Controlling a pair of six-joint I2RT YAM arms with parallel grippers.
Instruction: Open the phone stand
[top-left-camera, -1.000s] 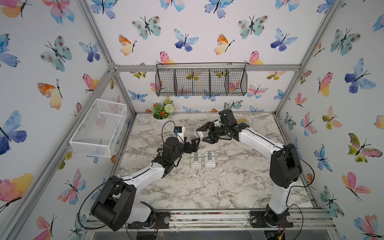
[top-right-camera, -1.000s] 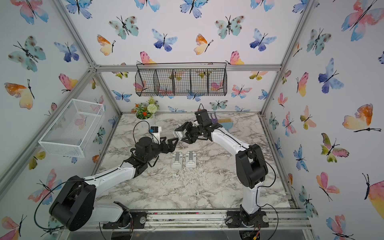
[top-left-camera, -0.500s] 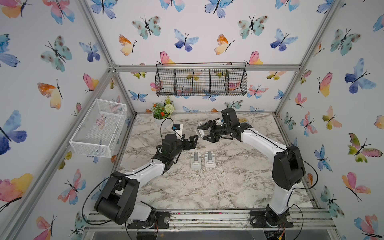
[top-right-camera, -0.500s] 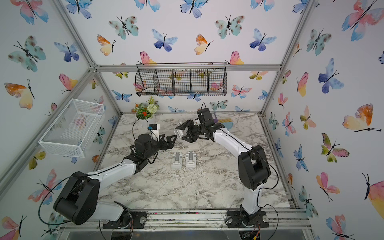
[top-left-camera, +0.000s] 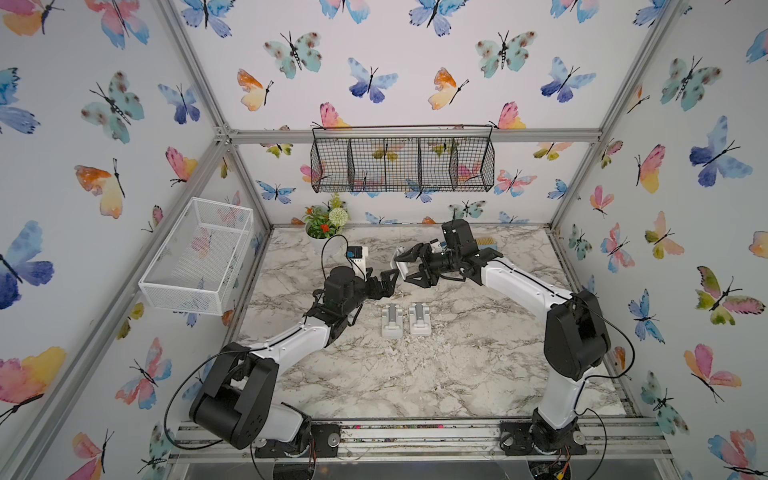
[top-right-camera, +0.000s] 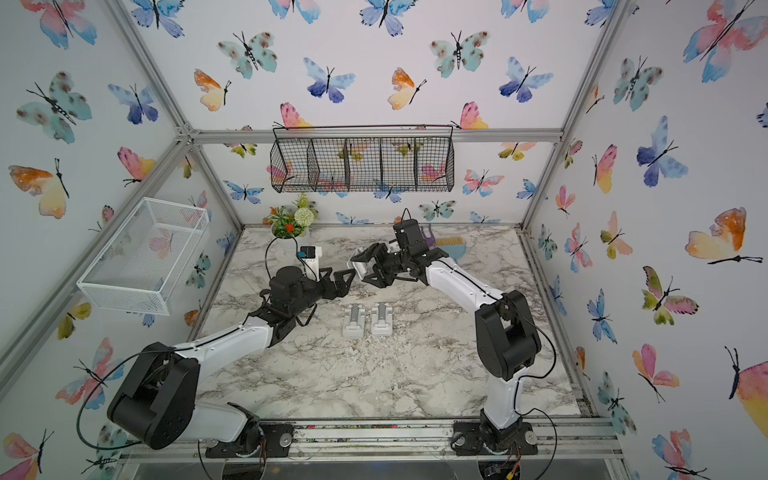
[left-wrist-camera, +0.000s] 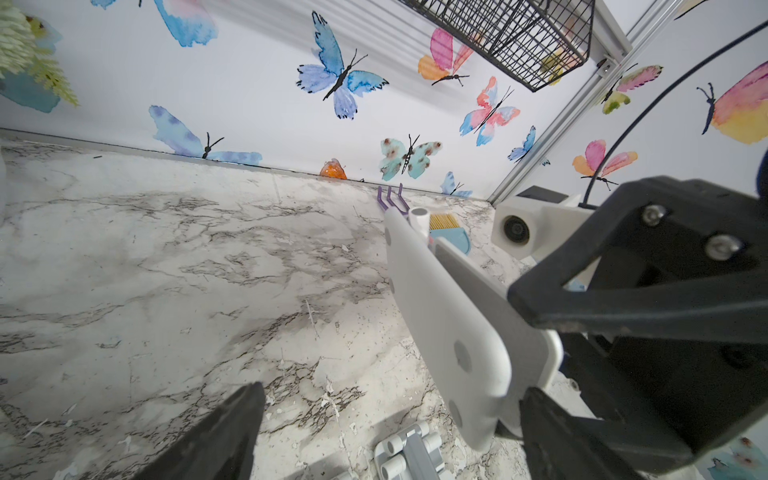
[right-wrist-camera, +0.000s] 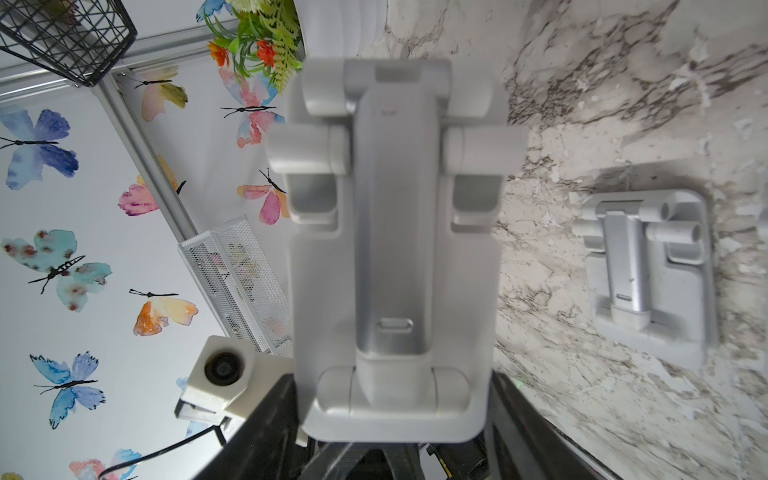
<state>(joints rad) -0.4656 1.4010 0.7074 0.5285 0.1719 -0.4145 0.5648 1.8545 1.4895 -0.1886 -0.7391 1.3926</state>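
Above the marbled tabletop (top-left-camera: 374, 374), the right gripper (top-left-camera: 403, 269) clasps a folded pale-grey plastic phone stand (right-wrist-camera: 395, 249); the left gripper (top-left-camera: 390, 283) gapes wide just beside it.

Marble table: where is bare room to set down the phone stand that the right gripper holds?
Bare: the marble table from the two folded phone stands to the front rail. Crowded: the back, with flower pot, brush, left gripper, right gripper.
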